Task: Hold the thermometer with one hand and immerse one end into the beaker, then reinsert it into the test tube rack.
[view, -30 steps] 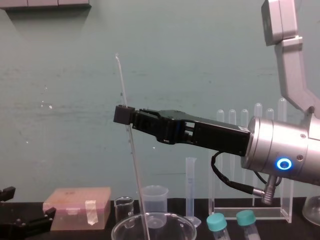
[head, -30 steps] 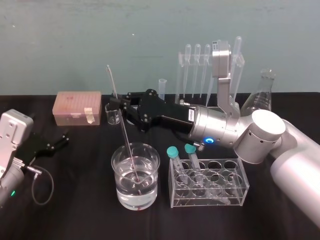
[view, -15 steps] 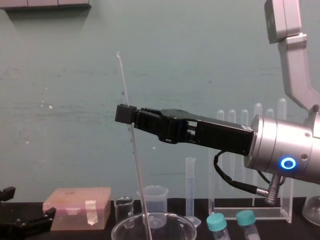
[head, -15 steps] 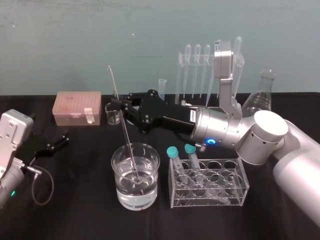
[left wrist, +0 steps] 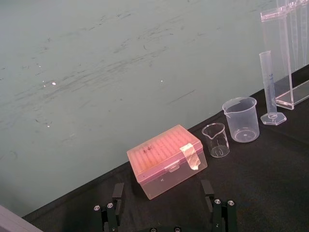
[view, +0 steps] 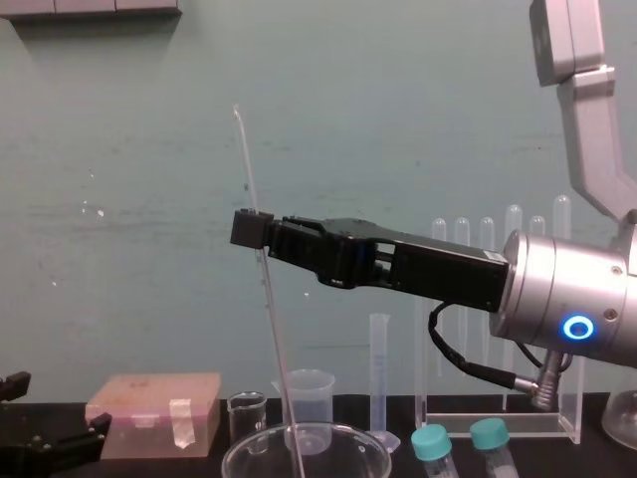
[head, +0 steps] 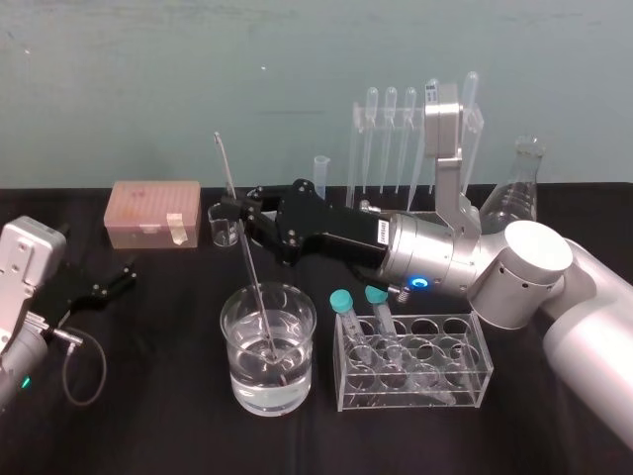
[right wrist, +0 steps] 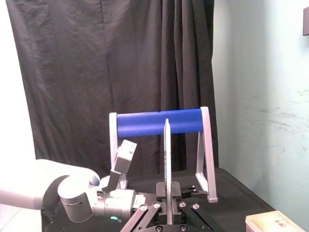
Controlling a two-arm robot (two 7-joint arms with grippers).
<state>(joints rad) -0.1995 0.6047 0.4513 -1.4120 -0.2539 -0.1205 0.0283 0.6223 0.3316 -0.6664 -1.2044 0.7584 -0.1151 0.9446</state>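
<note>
The thermometer (head: 249, 265) is a long thin glass rod, tilted, with its lower end in the water of the wide glass beaker (head: 229, 322). My right gripper (head: 237, 211) is shut on the rod's upper part, above and behind the beaker. The chest view shows the same grip, right gripper (view: 251, 229) on the thermometer (view: 273, 329), with the beaker's rim (view: 343, 430) at the lower edge. The tall clear test tube rack (head: 410, 114) stands at the back with pipettes hanging in it. My left gripper (left wrist: 164, 217) is open and parked low at the table's left.
A low clear rack (head: 415, 361) with two teal-capped tubes stands right of the beaker. A pink tip box (head: 153, 213), a small glass beaker (head: 223, 226), a plastic spouted beaker (view: 307, 396), a graduated cylinder (view: 379, 378) and a conical flask (head: 514, 193) line the back.
My right gripper has drifted slightly to the right with the thermometer, whose lower end stays in the beaker's water. The left arm has not moved.
</note>
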